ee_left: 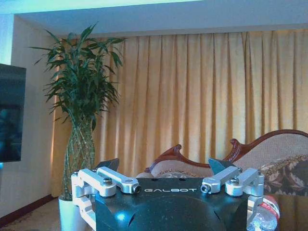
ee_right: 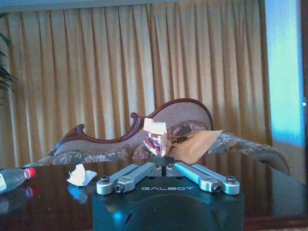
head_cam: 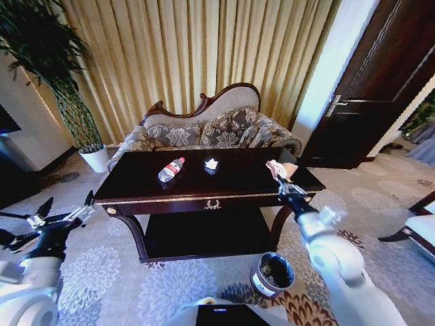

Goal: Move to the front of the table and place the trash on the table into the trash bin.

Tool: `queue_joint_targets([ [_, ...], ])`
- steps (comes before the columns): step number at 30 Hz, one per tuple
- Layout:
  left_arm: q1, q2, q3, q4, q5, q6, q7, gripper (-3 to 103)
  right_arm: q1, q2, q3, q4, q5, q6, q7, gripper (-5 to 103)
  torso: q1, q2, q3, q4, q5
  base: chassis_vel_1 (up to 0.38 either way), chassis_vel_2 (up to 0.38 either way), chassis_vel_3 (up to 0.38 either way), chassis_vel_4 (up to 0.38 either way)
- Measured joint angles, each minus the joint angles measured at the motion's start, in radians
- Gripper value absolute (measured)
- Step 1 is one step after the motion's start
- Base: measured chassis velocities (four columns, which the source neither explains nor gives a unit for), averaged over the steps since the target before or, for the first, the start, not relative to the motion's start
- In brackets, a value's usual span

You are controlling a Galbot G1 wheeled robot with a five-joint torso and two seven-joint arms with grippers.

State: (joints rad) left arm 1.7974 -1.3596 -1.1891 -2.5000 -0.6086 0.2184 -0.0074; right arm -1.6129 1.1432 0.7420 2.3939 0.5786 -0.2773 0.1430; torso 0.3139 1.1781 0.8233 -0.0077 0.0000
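The dark glossy table (head_cam: 238, 187) stands in front of me. On it lie a clear bottle with a red cap (head_cam: 171, 169) (ee_right: 12, 177) (ee_left: 266, 214) and a white crumpled scrap (head_cam: 211, 164) (ee_right: 80, 175). Over the table's right front corner, my right gripper (head_cam: 279, 179) (ee_right: 161, 166) is shut on a crumpled white and tan paper piece (head_cam: 274, 168) (ee_right: 159, 136), held well above the tabletop. The dark round trash bin (head_cam: 272, 274) stands on the carpet below, by the table's right front leg. My left gripper (head_cam: 66, 204) (ee_left: 163, 166) hangs open and empty, left of the table.
A patterned sofa (head_cam: 204, 129) stands behind the table before gold curtains. A tall plant in a white pot (head_cam: 95, 157) is at the back left and a dark door (head_cam: 380, 81) at the right. A white-cushioned bench (head_cam: 421, 227) sits at the far right edge.
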Motion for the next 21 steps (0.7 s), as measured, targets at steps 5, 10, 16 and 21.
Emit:
queue_joint_targets([
  [5, -0.003, 0.011, 0.005, 0.000, -0.001, 0.002, 0.002, 100, -0.079, 0.016, 0.042, 0.052, -0.002, 0.014, -0.003, 0, 0.000, 0.000, 0.000, 0.0001, -0.0001, 0.000, 0.000, 0.000, 0.000],
  [10, -0.003, 0.013, 0.005, 0.000, -0.001, 0.003, 0.004, 100, -0.089, 0.027, 0.043, 0.071, -0.013, 0.014, -0.003, 0, 0.000, 0.000, 0.000, 0.0003, -0.0002, 0.000, 0.000, 0.000, 0.000],
  [16, 0.000, 0.012, 0.000, 0.000, -0.002, 0.003, 0.004, 100, -0.079, 0.039, 0.017, 0.076, -0.034, 0.009, -0.001, 0, 0.001, 0.000, 0.000, 0.0003, -0.0001, 0.026, -0.031, -0.018, 0.033],
  [21, 0.002, 0.011, -0.005, 0.001, -0.004, 0.001, 0.004, 100, -0.067, 0.044, -0.010, 0.068, -0.058, 0.007, 0.000, 0, 0.001, 0.000, 0.000, 0.0002, 0.0000, 0.120, -0.115, -0.117, 0.123],
])
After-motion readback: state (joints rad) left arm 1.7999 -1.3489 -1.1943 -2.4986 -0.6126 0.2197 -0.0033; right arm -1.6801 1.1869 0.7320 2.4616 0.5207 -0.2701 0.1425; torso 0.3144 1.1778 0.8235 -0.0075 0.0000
